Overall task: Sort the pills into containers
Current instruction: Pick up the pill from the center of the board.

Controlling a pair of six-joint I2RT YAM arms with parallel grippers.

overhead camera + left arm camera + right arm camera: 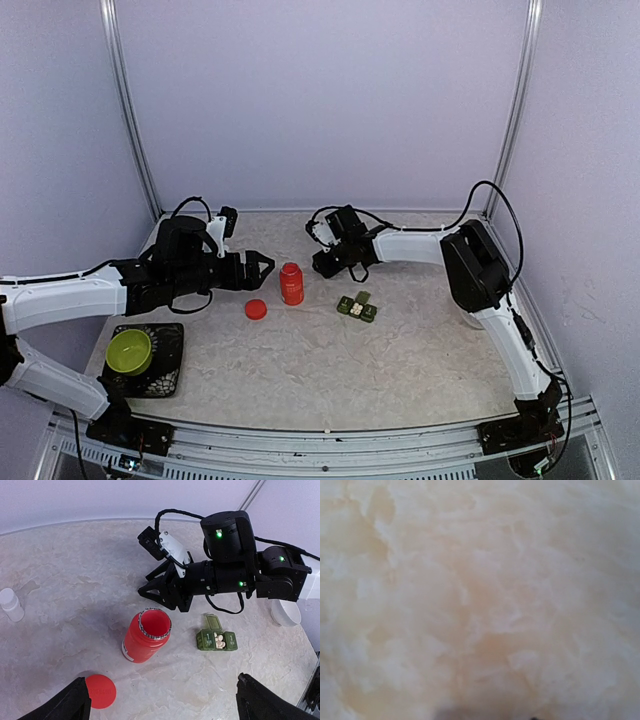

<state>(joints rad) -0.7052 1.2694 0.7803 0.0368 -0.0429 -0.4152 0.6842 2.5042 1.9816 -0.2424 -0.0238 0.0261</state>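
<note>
Down at the near edge, a lime-green plastic bowl (pixel 128 350) sits on a black mesh mat (pixel 170 345), out of play. The left gripper (pixel 268 270) is well above the pale marbled tabletop (pixel 400 370), jaws wide apart and holding nothing, pointed at the uncapped red plastic bottle (pixel 147 636). The bottle's round red cap (pixel 101 691) lies flat just beside it.

Next along, near the bottle, is the dark green three-cell pill box (pixel 216 640) with one lid flipped up. The tiny whitish pills (pixel 219 640) lie in its middle cell, and the other two cells look shut.

Beyond, the right gripper (pixel 150 586) is down at the tabletop behind the bottle, fingers partly open and empty. Its own camera shows only blurred tabletop.

My read is that a grab on the bottle is coming. It is best taken around the body, below the rim, and kept upright. Then tip it slowly over one open cell, because pills this small will scatter. The shut lids likely need opening first.
</note>
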